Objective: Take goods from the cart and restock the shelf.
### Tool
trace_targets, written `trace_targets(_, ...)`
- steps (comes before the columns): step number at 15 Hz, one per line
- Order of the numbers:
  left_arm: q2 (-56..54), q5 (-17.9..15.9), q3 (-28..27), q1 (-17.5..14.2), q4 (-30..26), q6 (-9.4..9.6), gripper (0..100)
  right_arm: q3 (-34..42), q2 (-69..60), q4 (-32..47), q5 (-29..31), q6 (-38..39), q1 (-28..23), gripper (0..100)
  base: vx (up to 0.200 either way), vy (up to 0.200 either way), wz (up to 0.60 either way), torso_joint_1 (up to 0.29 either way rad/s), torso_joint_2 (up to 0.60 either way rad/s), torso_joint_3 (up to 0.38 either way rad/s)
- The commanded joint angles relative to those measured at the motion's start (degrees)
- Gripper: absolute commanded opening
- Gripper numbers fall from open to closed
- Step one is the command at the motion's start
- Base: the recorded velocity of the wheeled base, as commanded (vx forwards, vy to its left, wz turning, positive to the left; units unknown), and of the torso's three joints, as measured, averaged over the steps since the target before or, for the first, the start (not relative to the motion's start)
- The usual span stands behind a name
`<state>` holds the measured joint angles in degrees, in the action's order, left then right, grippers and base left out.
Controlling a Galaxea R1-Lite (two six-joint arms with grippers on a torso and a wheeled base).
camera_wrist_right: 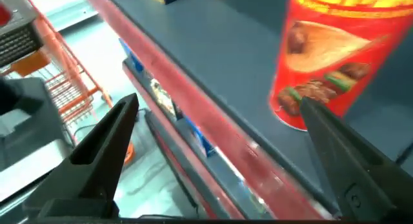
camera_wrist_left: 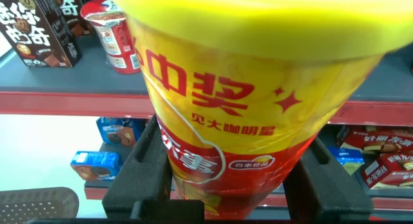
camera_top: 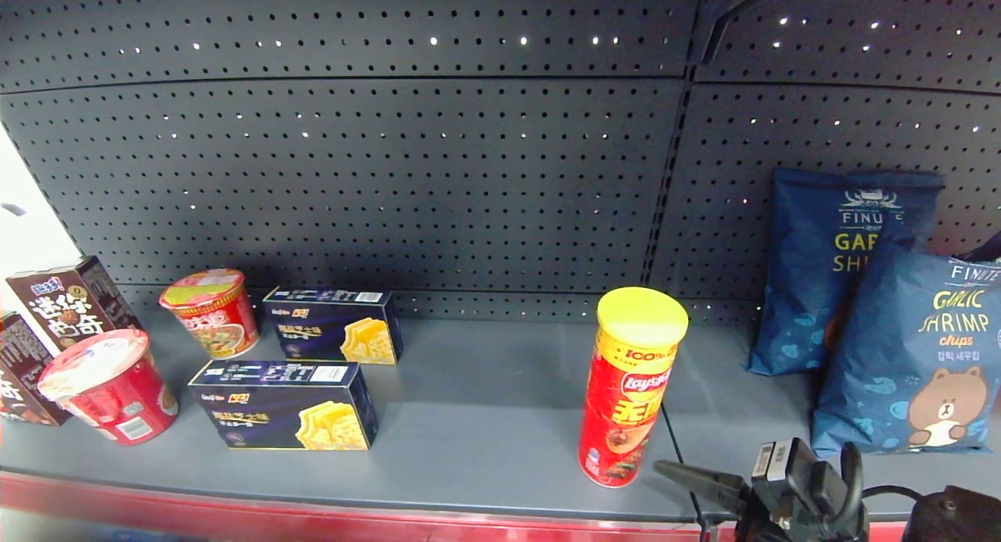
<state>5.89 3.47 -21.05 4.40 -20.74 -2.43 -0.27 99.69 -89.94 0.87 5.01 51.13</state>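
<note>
The right tool (camera_wrist_right: 219, 106), fingers apart, sits just before the red cylindrical chip can with yellow lid (camera_top: 632, 385), which stands upright on the grey metal shelf (camera_top: 485, 417). The left tool (camera_wrist_left: 226, 185) is clamped on a second yellow-lidded can (camera_wrist_left: 245, 88). This can should be set upright beside the first, well back from the edge.

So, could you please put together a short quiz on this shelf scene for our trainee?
1. True or false: the chips can on the shelf lies on its side.
2. How many blue boxes are on the shelf? A two, B three, C four.
3. What does the left claw grip?
Key: 1 false, it stands upright; 2 A; 3 a second can.
</note>
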Motion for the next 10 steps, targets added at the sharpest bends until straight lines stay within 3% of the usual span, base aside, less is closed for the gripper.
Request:
trace_targets(1, 0.0, 0.0, 0.8, 0.0, 0.2, -0.12, 0, -0.6, 0.9, -0.1, -0.1, -1.6, -6.6, 100, 0.000, 0.000, 0.00, 0.000, 0.00, 0.000)
trace_targets(3, 0.0, 0.0, 1.2, 0.0, 0.3, -0.65, 0, -1.7, 2.0, -0.1, -0.5, -3.4, -12.1, 100, 0.000, 0.000, 0.00, 0.000, 0.00, 0.000)
trace_targets(10, 0.0, 0.0, 1.8, 0.0, 0.3, -1.88, 0, -1.1, 2.0, -0.1, 0.0, -3.6, -18.6, 100, 0.000, 0.000, 0.00, 0.000, 0.00, 0.000)
